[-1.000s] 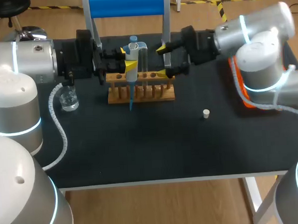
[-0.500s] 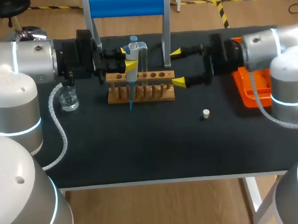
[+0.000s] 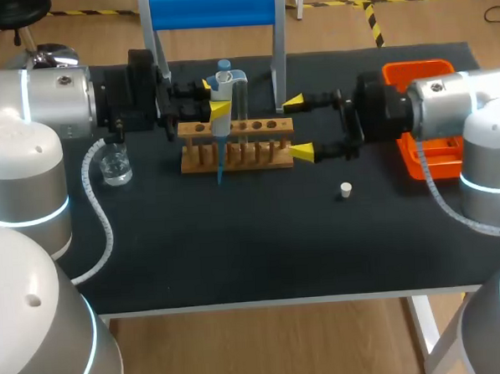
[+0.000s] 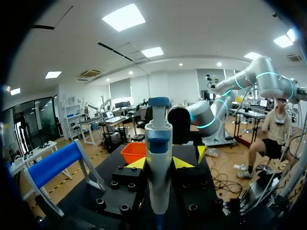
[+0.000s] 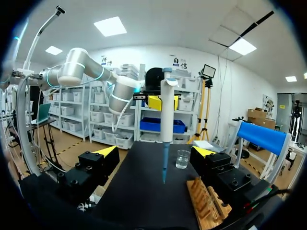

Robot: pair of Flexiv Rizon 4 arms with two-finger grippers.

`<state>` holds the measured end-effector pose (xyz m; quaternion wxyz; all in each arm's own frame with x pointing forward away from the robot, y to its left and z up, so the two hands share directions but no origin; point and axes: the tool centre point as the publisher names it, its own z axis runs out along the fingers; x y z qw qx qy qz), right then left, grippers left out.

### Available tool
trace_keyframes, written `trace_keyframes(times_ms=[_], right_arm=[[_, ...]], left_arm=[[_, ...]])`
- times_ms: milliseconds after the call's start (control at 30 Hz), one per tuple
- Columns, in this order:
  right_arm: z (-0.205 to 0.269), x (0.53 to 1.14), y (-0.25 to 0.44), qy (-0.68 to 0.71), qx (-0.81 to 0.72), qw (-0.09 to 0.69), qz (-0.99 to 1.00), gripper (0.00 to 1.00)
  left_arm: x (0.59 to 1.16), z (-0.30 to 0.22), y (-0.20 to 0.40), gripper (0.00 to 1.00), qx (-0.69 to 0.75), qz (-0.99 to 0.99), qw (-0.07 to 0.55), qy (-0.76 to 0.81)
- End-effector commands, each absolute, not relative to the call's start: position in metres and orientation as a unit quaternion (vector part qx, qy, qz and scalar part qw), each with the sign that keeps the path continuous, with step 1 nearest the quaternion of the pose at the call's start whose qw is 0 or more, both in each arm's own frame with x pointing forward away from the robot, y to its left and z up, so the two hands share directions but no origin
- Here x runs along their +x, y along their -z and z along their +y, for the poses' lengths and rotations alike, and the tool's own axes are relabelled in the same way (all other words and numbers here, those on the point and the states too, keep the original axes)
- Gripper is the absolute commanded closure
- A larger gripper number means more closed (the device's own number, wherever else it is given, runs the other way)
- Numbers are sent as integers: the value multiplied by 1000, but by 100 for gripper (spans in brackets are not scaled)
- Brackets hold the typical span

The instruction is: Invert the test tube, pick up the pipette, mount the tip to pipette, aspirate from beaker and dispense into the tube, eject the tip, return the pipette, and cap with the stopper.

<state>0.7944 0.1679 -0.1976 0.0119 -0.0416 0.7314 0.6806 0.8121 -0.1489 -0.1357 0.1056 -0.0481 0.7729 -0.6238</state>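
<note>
Meanwhile right gripper (image 3: 297,128), wide open and empty, has backed off the rack (image 3: 248,153); left gripper (image 3: 214,97) grips pipette (image 3: 223,81).

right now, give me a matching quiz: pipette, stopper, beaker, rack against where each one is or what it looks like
1 pipette
2 stopper
3 beaker
4 rack

a loose on the table, near the right gripper
b held in the left gripper
c wooden, mid-table
d toward the table's left side

Pairs: 1-b, 2-a, 3-d, 4-c
</note>
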Motion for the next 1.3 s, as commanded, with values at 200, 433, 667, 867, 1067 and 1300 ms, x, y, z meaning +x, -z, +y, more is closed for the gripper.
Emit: trace_keyframes(times_ms=[200,433,667,867,1067,1300], right_arm=[[201,808,196,-706,-44,-13,707,0],[218,811,194,-709,-46,-22,704,0],[231,813,193,-707,-46,-31,705,8],[241,810,191,-705,-48,-40,706,16],[250,807,189,-702,-42,-43,709,26],[259,805,188,-701,-38,-41,711,36]], left_arm=[[812,-150,136,100,-48,773,107,624],[812,-150,136,100,-48,773,107,624],[812,-150,136,100,-48,773,107,624],[812,-150,136,100,-48,773,107,624],[812,-150,136,100,-48,773,107,624],[812,-150,136,100,-48,773,107,624]])
